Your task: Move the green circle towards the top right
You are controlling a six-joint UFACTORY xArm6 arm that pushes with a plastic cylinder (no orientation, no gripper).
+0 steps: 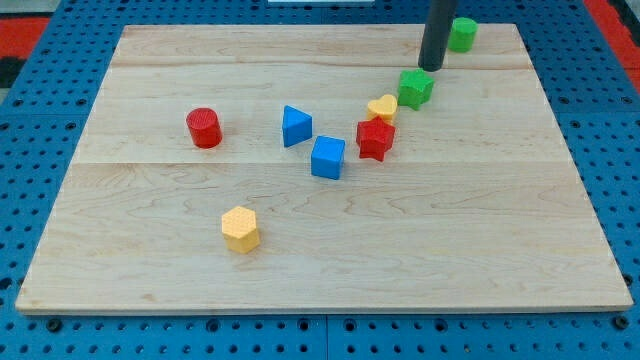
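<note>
Wooden board (500, 250), green circle (461, 34), green star (415, 88), yellow heart (382, 107), red star (375, 139), blue cube (327, 157), perhaps triangular blue block (295, 126), red cylinder (203, 128), yellow hexagon (240, 229)

Pale smooth wooden board (330, 250), matt blocks

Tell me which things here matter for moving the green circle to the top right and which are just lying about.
For the job:
green circle
my tip, just left of it

Lying about:
green star
yellow heart
red star
blue cube
blue triangle
red cylinder
yellow hexagon
</note>
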